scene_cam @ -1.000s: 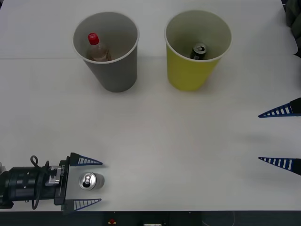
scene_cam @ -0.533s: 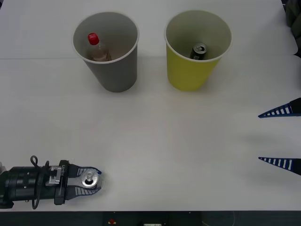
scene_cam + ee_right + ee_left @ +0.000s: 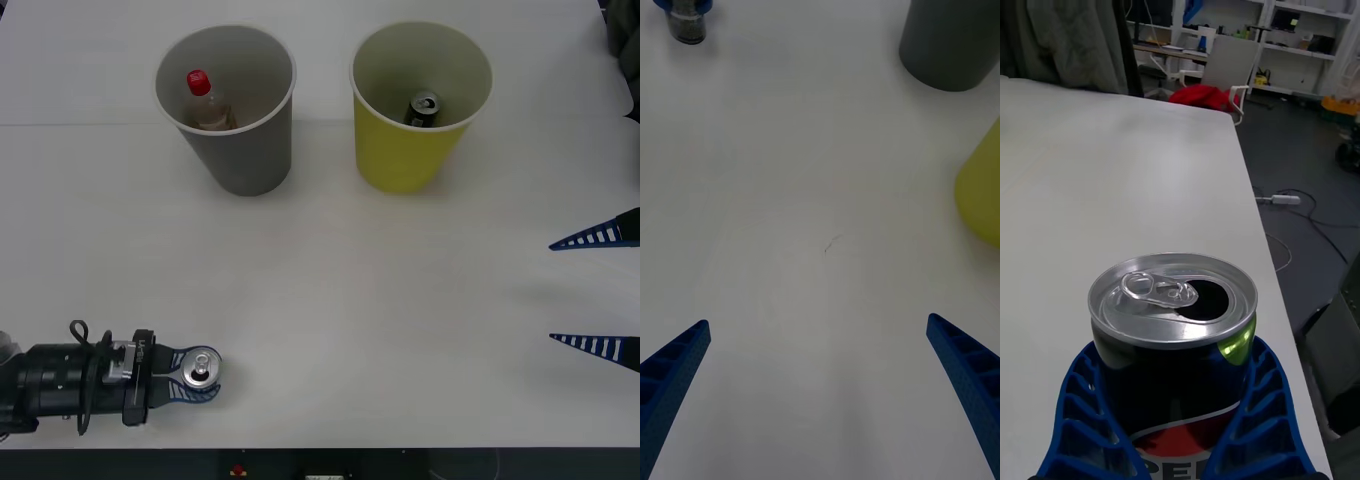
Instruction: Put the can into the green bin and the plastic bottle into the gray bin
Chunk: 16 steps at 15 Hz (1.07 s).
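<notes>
The left end effector pinches the upright can at the bench's near-left corner, the green bin lying far-right.

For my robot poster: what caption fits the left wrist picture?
Left gripper shut on an opened can near the white table edge.

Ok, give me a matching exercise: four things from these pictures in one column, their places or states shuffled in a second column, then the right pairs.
1. plastic bottle
2. left gripper
3. right gripper
4. black can

A. open, over bare table
B. inside the green bin
C. shut on the can
D. inside the gray bin

Pairs: 1-D, 2-C, 3-A, 4-B
</notes>
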{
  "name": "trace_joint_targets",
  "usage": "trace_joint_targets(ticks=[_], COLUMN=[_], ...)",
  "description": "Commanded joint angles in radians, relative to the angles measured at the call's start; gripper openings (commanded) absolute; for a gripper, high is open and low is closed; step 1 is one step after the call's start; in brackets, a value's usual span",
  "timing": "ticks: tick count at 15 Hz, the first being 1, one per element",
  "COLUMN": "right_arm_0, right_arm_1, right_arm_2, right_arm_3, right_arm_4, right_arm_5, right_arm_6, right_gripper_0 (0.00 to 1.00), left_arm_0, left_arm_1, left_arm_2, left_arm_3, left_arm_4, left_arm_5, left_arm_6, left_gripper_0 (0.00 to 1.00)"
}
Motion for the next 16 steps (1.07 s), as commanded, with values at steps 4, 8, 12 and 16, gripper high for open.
trace_joint_targets(ticks=[4, 8, 12, 16], right_arm_0=[0.000, 0.000, 0.000, 0.000], right_arm_1=[0.000, 0.000, 0.000, 0.000], right_arm_2=[0.000, 0.000, 0.000, 0.000], right_arm_3=[0.000, 0.000, 0.000, 0.000], right_arm_4=[0.000, 0.000, 0.000, 0.000], right_arm_5=[0.000, 0.000, 0.000, 0.000], right_arm_6=[0.000, 0.000, 0.000, 0.000], right_gripper_0=[1.00, 1.00, 1.00, 1.00], left_arm_0=[0.050, 0.127, 0.135, 0.135], left_arm_1=[0.010, 0.023, 0.023, 0.016], left_arm_2=[0.125, 0.234, 0.252, 0.307], left_arm_3=[-0.193, -0.469, -0.707, -0.955], left_arm_4=[-0.133, -0.284, -0.420, -0.710], left_arm_5=[0.028, 0.177, 0.332, 0.484], left_arm_6=[0.288, 0.598, 0.988, 1.511], left_gripper_0=[0.00, 0.00, 0.00, 0.00])
